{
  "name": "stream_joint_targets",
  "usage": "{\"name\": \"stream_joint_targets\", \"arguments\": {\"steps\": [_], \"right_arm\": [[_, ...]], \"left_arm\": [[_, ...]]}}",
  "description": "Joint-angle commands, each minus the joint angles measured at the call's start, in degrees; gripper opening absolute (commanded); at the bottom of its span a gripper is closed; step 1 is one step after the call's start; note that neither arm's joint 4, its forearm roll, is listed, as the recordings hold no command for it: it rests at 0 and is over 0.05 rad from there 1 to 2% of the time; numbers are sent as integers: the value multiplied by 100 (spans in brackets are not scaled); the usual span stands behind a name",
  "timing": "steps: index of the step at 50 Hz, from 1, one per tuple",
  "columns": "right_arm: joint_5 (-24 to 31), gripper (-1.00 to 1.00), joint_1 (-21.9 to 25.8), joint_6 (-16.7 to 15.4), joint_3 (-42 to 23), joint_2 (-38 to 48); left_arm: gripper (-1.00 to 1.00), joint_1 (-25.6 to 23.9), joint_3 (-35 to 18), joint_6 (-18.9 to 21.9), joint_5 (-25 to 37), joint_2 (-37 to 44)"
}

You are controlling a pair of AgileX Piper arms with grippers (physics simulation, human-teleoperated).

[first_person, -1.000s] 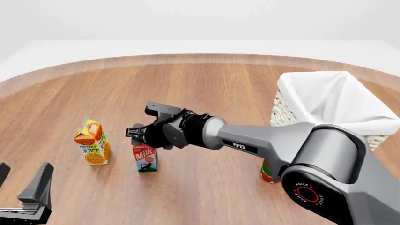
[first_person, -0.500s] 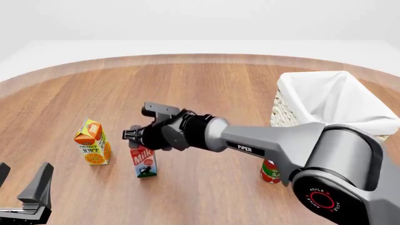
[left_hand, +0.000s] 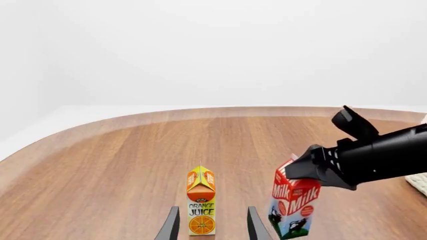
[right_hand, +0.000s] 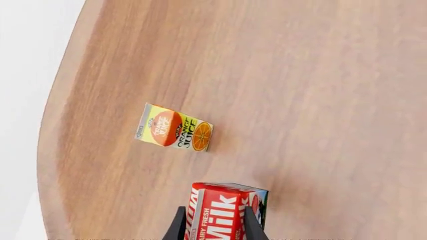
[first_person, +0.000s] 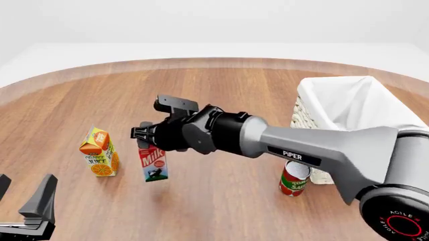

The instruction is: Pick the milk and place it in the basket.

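1. Right gripper (first_person: 148, 142): fingers pinched onto the red gable top of the milk (first_person: 153, 164). The right wrist view confirms both fingers (right_hand: 251, 224) pressed against the carton's (right_hand: 227, 210) sides.
2. The milk hangs tilted, clear of the table (first_person: 221, 100), with a shadow on the wood below it. Its position is left of centre, on the near half of the table. Legible writing: "Milk" in white on red; the right wrist view adds "FRESH" along the side. A cow picture occupies the blue-green base (left_hand: 291, 223).
3. Right arm: dark wrist, grey forearm marked "PIPER" in white; the near joint carries a red ring with "AGILEX" partly readable.
4. Orange juice carton (first_person: 99, 151): upright, just left of the milk and apart from it. Label reads "JUICE" from the front, "ORANGE JUICE" in the left wrist view (left_hand: 201, 207).
5. Red can (first_person: 294, 178): upright, right of the milk and well apart from it, near the basket (first_person: 305, 123); its white lettering is partly readable, "SA".
6. The basket: whitish wicker with white cloth liner, standing at the right side of the table.
7. Left gripper (first_person: 23, 201): at the near left corner, fingers spread, holding nothing.
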Motion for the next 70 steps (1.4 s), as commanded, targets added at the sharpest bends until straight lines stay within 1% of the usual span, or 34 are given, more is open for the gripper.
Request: {"name": "stream_joint_targets", "arguments": {"steps": [1, 2, 17, 18, 30, 52, 70], "right_arm": [[-66, -100, -29, -7, 123, -453], [-66, -100, -31, -20, 176, -563], [-67, -100, -31, -20, 178, -564], [-45, -100, -334, -231, 750, -1735], [71, -100, -630, -403, 1090, -2554], [126, -100, -1133, -453, 1597, -3582], [56, -100, -1442, -396, 1897, -3997]], "left_arm": [[100, 0, 0, 2, 0, 0], [100, 1, 0, -1, 1, -2], [100, 1, 0, -1, 2, -3], [100, 0, 0, 0, 0, 0], [100, 0, 0, 1, -1, 1], [100, 0, 0, 0, -1, 1], [100, 0, 0, 0, 1, -2]]}}
